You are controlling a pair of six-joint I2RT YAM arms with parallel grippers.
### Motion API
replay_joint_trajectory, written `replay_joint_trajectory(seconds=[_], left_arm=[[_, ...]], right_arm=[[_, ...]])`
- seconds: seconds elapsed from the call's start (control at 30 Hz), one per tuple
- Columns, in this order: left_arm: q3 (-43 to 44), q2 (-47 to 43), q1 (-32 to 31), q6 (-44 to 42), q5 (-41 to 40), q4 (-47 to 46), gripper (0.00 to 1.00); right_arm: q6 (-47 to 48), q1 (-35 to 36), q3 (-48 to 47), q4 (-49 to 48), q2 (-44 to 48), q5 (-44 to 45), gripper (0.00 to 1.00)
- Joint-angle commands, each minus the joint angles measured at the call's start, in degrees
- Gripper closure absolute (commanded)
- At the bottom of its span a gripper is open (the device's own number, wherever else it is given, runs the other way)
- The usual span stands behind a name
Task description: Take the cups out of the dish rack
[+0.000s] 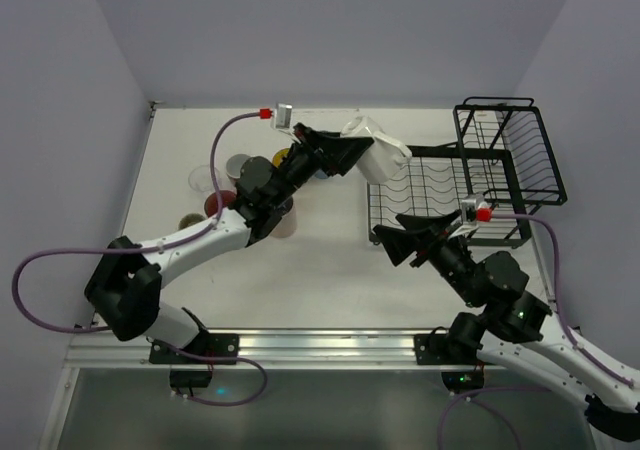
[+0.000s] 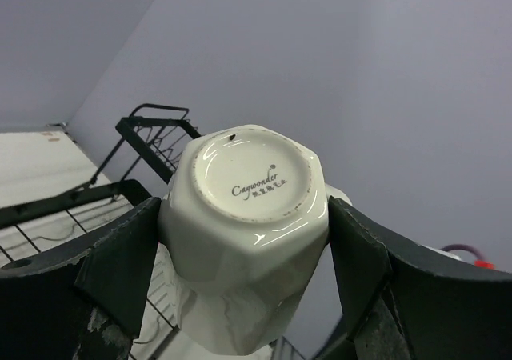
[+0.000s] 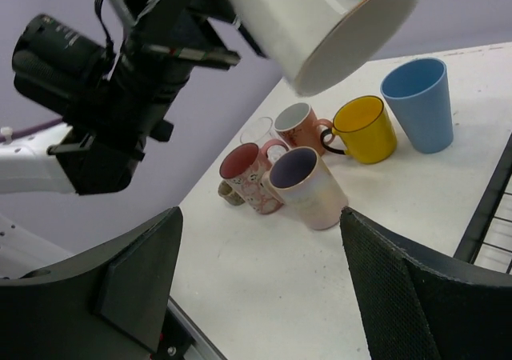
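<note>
A white faceted cup (image 2: 240, 240) hangs tilted in the air with my left gripper (image 2: 244, 248) shut on its sides, its base toward the wrist camera. From above, this cup (image 1: 385, 153) hangs over the left edge of the black wire dish rack (image 1: 440, 185), with the left gripper (image 1: 358, 152) just left of it. My right gripper (image 1: 400, 235) stands open and empty near the rack's front left corner. Several cups stand on the table: a blue tumbler (image 3: 416, 104), a yellow mug (image 3: 364, 128), a pink patterned mug (image 3: 250, 176) and a beige mug (image 3: 308, 188).
The rack's taller basket section (image 1: 515, 150) stands at the back right. A clear glass (image 3: 258, 130) and an orange-pink mug (image 3: 298, 122) stand among the cups. The left arm (image 1: 200, 235) stretches over the cup group. The rack's edge (image 3: 488, 208) lies below my right gripper (image 3: 260, 276).
</note>
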State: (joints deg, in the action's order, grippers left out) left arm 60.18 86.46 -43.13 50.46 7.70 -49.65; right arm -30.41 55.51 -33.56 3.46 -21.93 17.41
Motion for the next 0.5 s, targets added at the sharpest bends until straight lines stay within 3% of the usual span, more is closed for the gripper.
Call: replay_joint_trajectory(seconds=[0.0,0.3,0.47], left_arm=[[-5.41,-6.81,-0.19,11.06,-3.22,-10.64,1.00],[-15.09,-18.16,-1.87,17.22,-4.27,-11.61,1.00],[-19.83,-21.33,-2.39,19.41,-5.77,-13.89,1.00]], right_arm=[[-2.72,0.22,2.00,-12.51,-0.29,3.16,0.18],[-1.49,0.22,-0.62,-23.85,-9.17,-0.97,0.17],[-1.84,0.22,-2.47,-29.82,-15.41,-3.60,0.27]])
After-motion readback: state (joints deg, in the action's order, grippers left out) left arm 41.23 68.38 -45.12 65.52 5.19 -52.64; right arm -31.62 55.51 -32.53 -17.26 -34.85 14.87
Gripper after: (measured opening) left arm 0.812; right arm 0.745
